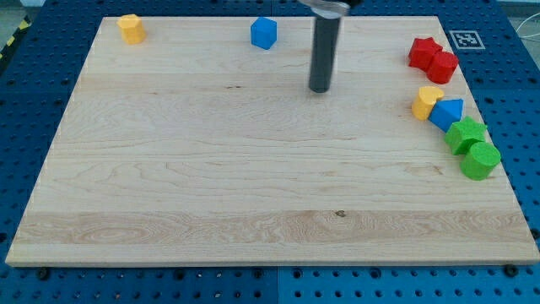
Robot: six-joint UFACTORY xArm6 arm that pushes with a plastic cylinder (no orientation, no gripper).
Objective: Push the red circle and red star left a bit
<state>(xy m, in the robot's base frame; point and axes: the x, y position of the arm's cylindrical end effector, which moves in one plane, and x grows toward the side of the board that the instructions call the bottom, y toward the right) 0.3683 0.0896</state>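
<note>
The red star (423, 51) and the red circle (443, 67) touch each other near the board's upper right edge. My tip (319, 88) rests on the board well to the left of both red blocks, a little lower than them. The dark rod comes down from the view's top.
A yellow block (427, 102), a blue triangle (447, 112), a green star (465, 135) and a green circle (481, 160) cluster along the right edge. A blue cube (264, 33) and a yellow block (131, 28) sit near the top edge. An ArUco tag (465, 39) lies at the board's top right corner.
</note>
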